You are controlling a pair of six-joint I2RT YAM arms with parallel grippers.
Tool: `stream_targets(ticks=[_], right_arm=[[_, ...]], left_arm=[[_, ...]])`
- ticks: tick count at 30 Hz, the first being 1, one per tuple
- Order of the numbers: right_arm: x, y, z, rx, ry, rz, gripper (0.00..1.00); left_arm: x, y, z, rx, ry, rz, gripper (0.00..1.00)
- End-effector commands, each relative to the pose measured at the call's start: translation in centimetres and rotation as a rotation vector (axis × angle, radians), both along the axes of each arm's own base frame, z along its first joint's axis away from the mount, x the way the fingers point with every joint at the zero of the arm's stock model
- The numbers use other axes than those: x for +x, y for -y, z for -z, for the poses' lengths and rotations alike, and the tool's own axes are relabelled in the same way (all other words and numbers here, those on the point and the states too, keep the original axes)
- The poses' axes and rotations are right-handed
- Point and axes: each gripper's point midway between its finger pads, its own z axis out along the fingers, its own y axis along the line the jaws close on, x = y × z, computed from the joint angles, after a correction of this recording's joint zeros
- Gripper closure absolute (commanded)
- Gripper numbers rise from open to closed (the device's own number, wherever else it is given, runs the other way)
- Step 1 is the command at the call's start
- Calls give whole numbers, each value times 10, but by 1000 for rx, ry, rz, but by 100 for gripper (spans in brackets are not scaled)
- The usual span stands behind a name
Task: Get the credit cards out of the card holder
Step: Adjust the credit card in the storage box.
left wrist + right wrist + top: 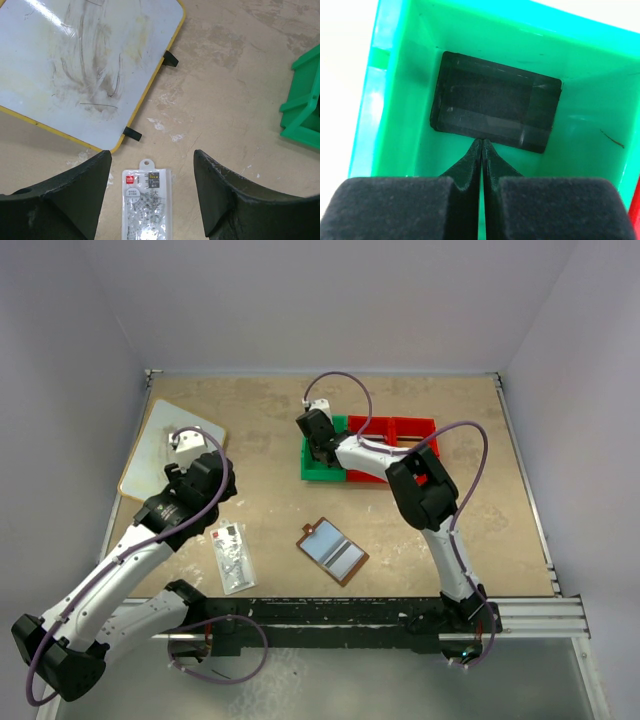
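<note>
The card holder (pixel 333 551) lies open on the table, a brown wallet showing its bluish-grey pockets. One flat credit card (pixel 495 107), dark in the bin's shade, lies on the floor of the green bin (pixel 395 100); a second card under it cannot be made out. My right gripper (pixel 482 142) hangs in that bin, shut with nothing between its fingers, its tips just short of the card's near edge. It is over the bin (pixel 320 440) in the top view. My left gripper (pixel 152 155) is open and empty, high over the table to the left (pixel 190 465).
A clear speckled packet (pixel 147 205) with a red mark (pixel 232 557) lies below the left fingers. A yellow-rimmed whiteboard (pixel 165 445) sits at the back left. A red bin (pixel 395 435) adjoins the green bin (pixel 322 468).
</note>
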Motion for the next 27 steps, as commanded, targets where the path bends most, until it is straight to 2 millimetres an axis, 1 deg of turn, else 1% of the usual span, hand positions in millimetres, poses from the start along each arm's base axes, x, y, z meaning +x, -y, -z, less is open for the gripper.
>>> stream_targets(ticks=[1, 6, 14, 18, 21, 24, 26, 27], right_arm=[[7, 7, 0, -24, 20, 49, 97], [10, 8, -1, -32, 34, 54, 95], [13, 12, 3, -53, 47, 79, 92], [11, 10, -4, -28, 50, 68, 92], [9, 1, -22, 22, 68, 20, 88], [10, -4, -51, 64, 114, -14, 78], [7, -8, -70, 105, 137, -41, 75], [7, -8, -83, 122, 159, -48, 74]], left_arm=[[4, 0, -2, -6, 20, -6, 36], [4, 0, -2, -3, 18, -6, 36], [4, 1, 0, -2, 11, -4, 36], [4, 1, 0, -1, 10, -5, 36], [4, 0, 0, -1, 12, -6, 36], [4, 1, 0, 0, 11, -5, 36], [5, 1, 0, 0, 10, -6, 36], [5, 1, 1, 1, 9, -6, 36]])
